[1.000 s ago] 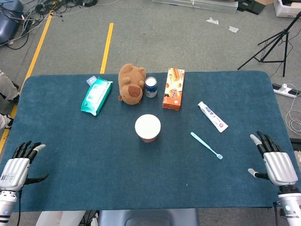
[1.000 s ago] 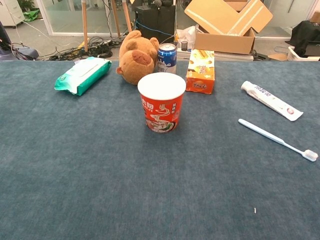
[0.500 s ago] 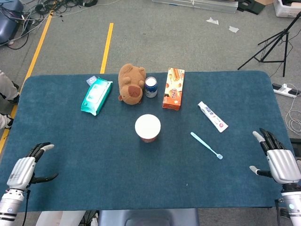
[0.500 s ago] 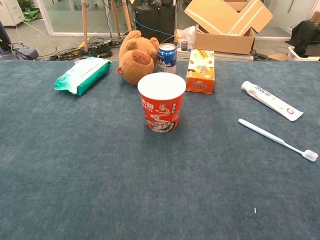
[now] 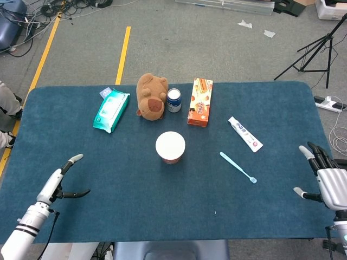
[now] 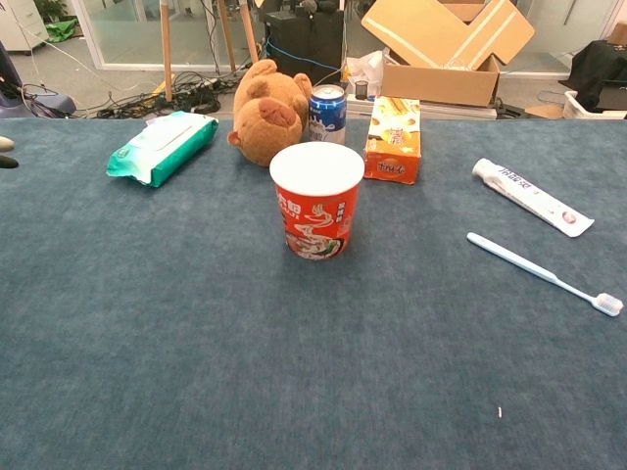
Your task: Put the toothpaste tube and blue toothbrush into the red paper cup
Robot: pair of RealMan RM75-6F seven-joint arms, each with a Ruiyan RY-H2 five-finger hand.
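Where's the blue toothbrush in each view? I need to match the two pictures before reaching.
Head view: blue toothbrush lies right of centre, diagonally, below the toothpaste tube.
Chest view: blue toothbrush lies at the right edge, nearer the camera than the tube.
Shared landmark: the red paper cup, to the toothbrush's left in both views.

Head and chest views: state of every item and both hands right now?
red paper cup: upright, nothing sticking out
toothpaste tube: lying flat, untouched
blue toothbrush: lying flat, bristle end toward the near edge
soda can: upright
snack box: lying flat
wet wipes pack: lying flat
plush toy: lying on the table
left hand: open, holding nothing
right hand: open, holding nothing
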